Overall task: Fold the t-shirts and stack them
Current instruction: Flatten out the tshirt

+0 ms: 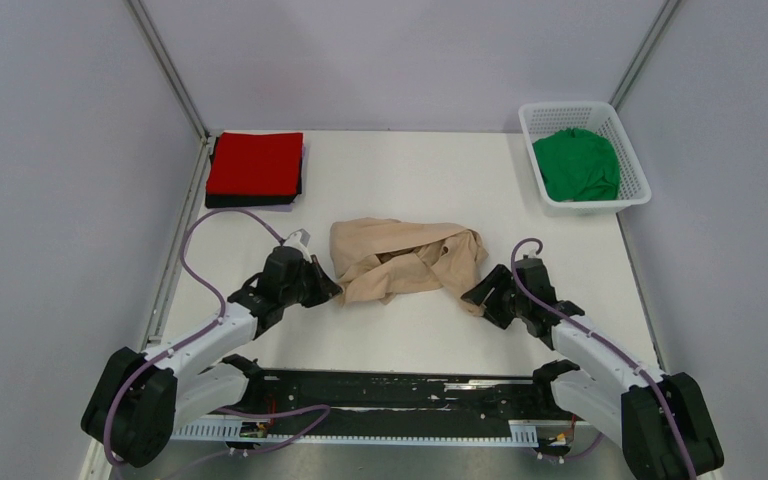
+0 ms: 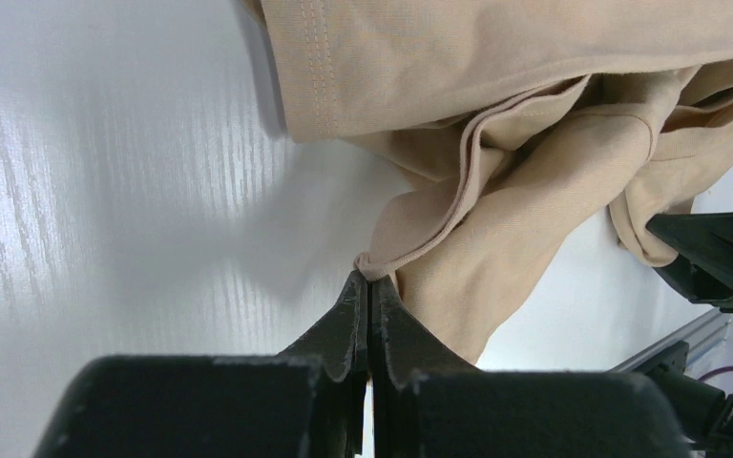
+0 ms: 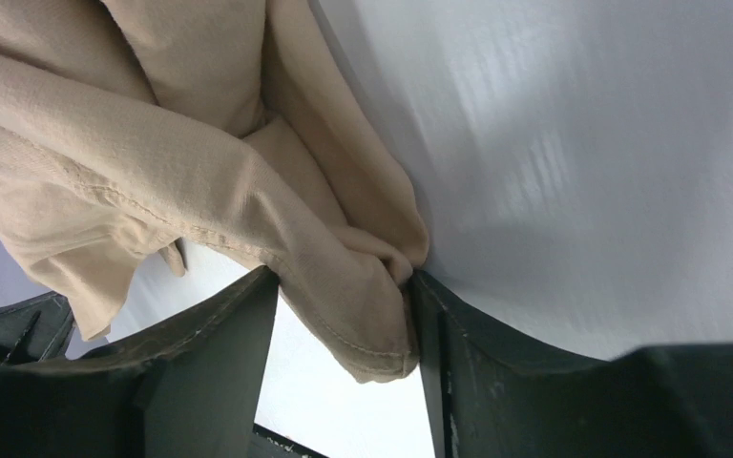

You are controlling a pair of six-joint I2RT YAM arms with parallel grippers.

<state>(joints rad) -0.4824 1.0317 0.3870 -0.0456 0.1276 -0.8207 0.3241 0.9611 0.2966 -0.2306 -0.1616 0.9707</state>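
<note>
A beige t-shirt [image 1: 400,260] lies crumpled in the middle of the table. My left gripper [image 1: 332,290] is at its left edge; in the left wrist view the jaws [image 2: 369,279] are shut, pinching a hem corner of the shirt [image 2: 496,181] at their very tips. My right gripper [image 1: 472,295] is at the shirt's right end; its jaws [image 3: 344,296] are open with a hemmed fold of the shirt [image 3: 344,286] between them, resting against the right finger [image 3: 458,334]. A folded red t-shirt [image 1: 256,163] lies on a folded black one [image 1: 250,201] at the back left. A green t-shirt [image 1: 577,165] sits bunched in the basket.
The white lattice basket [image 1: 632,150] stands at the back right corner. Grey walls close in the table on three sides. My right gripper's finger shows in the left wrist view [image 2: 716,253]. A black rail [image 1: 400,390] runs along the near edge between the arm bases.
</note>
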